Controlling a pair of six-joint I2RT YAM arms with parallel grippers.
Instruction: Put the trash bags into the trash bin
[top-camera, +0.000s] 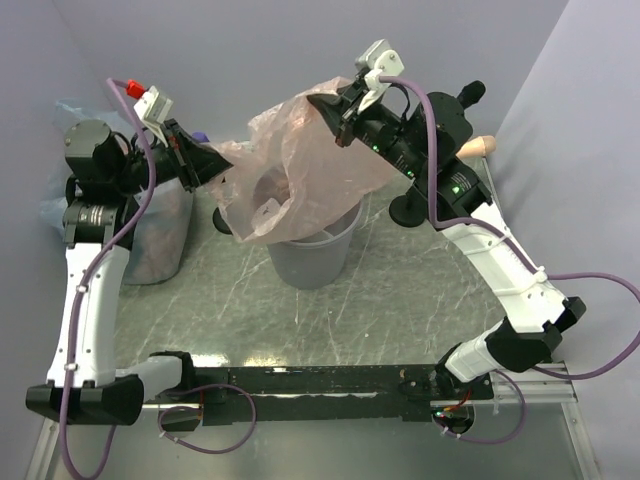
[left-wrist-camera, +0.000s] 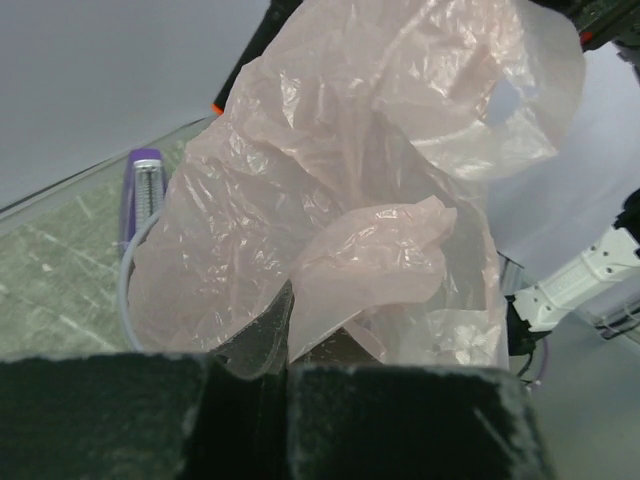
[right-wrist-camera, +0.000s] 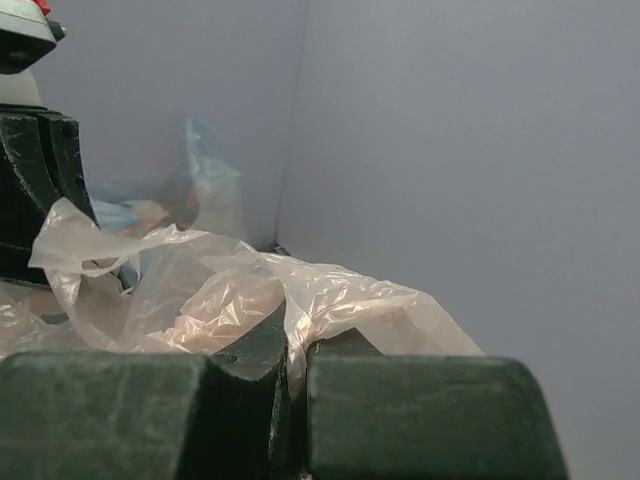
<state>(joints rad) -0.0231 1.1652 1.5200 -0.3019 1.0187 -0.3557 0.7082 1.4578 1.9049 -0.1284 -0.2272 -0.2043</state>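
A pink translucent trash bag (top-camera: 300, 150) hangs stretched between both grippers, its bottom sagging into the mouth of the grey trash bin (top-camera: 315, 262) at the table's middle. My left gripper (top-camera: 210, 160) is shut on the bag's left edge, and my right gripper (top-camera: 325, 105) is shut on its upper right edge, higher up. In the left wrist view the bag (left-wrist-camera: 380, 200) fills the frame above the gripper (left-wrist-camera: 285, 330), with the bin's rim (left-wrist-camera: 125, 285) at the left. In the right wrist view a fold of the bag (right-wrist-camera: 330, 300) is pinched in the gripper (right-wrist-camera: 295, 345).
A second grey container (top-camera: 160, 235) with pinkish plastic in it stands at the left, beside bluish plastic (top-camera: 55, 210) against the wall. A small purple box (left-wrist-camera: 147, 185) sits behind the bin. A black round stand (top-camera: 410, 210) is right of the bin.
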